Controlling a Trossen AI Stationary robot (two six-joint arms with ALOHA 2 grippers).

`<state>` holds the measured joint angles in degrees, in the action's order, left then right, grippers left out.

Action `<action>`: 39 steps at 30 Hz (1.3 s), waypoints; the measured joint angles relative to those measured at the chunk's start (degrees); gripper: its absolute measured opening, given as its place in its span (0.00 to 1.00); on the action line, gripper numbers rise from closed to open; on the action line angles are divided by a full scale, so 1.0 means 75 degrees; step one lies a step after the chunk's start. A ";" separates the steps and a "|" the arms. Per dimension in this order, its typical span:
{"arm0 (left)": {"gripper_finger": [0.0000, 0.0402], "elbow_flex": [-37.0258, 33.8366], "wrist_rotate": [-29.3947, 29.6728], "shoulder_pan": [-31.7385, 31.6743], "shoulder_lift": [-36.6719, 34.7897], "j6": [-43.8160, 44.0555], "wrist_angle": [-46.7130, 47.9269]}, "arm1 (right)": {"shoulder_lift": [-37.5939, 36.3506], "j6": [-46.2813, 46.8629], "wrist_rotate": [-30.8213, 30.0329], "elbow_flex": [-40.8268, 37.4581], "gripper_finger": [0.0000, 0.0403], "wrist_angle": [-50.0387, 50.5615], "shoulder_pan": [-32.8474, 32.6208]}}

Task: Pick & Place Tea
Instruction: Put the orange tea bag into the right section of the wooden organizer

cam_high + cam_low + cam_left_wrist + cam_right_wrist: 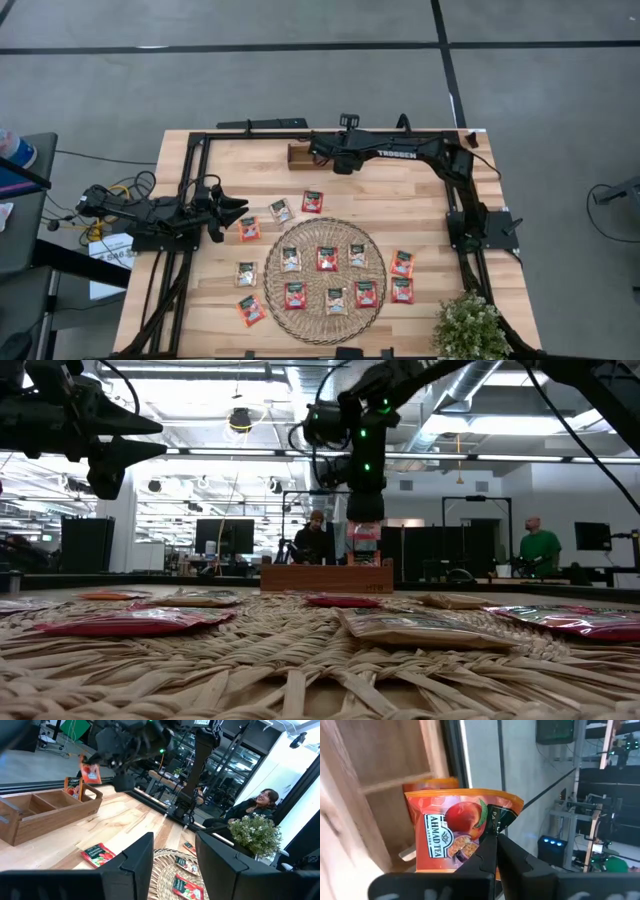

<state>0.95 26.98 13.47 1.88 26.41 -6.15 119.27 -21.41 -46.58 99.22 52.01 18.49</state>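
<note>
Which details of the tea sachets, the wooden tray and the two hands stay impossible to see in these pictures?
- High view: the inside of the long brown wooden tray is mostly covered by the right arm.
- High view: print on the small flat red-orange and cream tea sachets is too small to read.
- Right wrist view: the lower edge of the held orange sachet is hidden behind the right hand.
- Left wrist view: the lower parts of the fingers of the part-open left hand are cut off by the picture's edge.

The light wooden desk stands on a grey floor crossed by dark seam lines. Behind it lies an open workroom with a white ceiling of strip lights and exposed ducts, dark monitors on far benches, and black metal frames. A person in green stands far off, and a seated person shows beyond a potted plant.
</note>
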 joint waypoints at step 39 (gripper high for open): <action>0.34 0.0000 0.0032 -0.0001 -0.0001 0.0003 -0.0003 | 0.0007 -0.1214 0.0522 -0.1151 0.00 -0.2110 0.0602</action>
<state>0.95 27.22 13.47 1.87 26.44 -6.17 119.33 -30.51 -42.66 90.59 36.18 23.00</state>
